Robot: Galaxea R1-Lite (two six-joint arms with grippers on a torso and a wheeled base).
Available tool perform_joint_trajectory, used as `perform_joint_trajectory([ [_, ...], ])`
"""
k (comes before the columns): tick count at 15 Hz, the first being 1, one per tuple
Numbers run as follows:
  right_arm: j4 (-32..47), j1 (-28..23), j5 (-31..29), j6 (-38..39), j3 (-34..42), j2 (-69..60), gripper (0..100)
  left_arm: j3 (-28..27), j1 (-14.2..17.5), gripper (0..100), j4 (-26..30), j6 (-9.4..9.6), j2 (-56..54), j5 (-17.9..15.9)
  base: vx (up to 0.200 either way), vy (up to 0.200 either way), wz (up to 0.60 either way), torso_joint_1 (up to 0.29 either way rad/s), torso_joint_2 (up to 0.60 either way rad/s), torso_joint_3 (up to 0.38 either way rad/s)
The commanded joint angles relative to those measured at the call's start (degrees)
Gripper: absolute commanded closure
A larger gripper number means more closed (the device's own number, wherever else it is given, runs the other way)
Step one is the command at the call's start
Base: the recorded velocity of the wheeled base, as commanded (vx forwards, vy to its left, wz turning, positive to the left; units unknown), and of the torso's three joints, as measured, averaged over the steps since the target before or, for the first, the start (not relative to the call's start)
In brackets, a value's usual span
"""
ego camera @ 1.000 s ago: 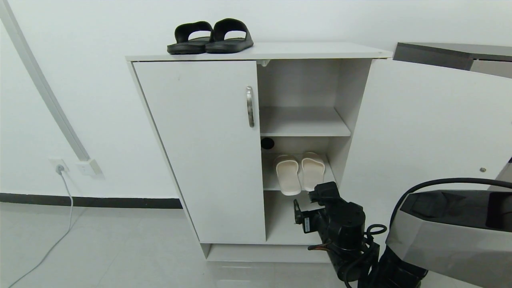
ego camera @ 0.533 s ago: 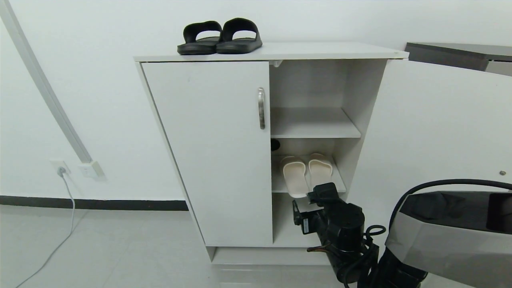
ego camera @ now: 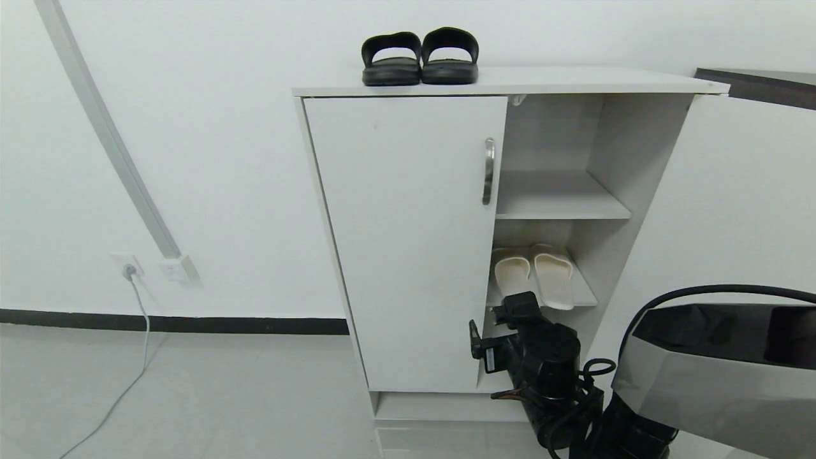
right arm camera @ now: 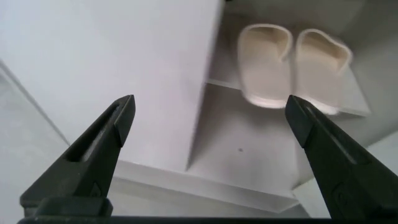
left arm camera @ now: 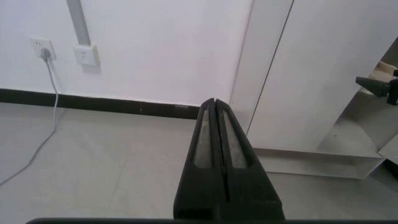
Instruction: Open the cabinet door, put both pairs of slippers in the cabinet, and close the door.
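While my right gripper (right arm camera: 210,106) hung spread low by the white cabinet (ego camera: 408,242), left gripper (left arm camera: 215,102) pinched together, black strap slippers (ego camera: 420,58) sat well above at its top's front edge, lengthwise front-to-back.

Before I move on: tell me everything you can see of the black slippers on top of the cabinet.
The pair of black slide slippers looks like matte rubber or foam, each a flat sole with one broad arched strap. They stand upright, side by side and close together, heels apparently toward the robot, on the top of the white cabinet, above its shut left door. Nothing else touches them; they are not yet inside.
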Motion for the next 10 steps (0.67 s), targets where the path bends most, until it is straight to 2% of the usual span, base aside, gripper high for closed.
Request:
perform_joint_trajectory([
  [1,0.0,0.0,0.0,0.0,-0.1,0.2,0,-0.1,0.0,100,0.0,-0.02,0.1,0.0,0.0,0.2,0.0,0.002,0.0,-0.002],
  [4,-0.5,0.0,0.0,-0.3,-0.1,0.3,0,0.0,0.0,100,0.0,-0.02,0.0,0.0,0.0,0.2,0.0,0.002,0.0,0.002],
  [10,-2.5,0.0,-0.1,-2.8,0.4,0.2,0,0.0,0.0,100,0.0,-0.11,0.0,0.0,0.0,0.0,0.0,0.0,0.0,0.0],
])
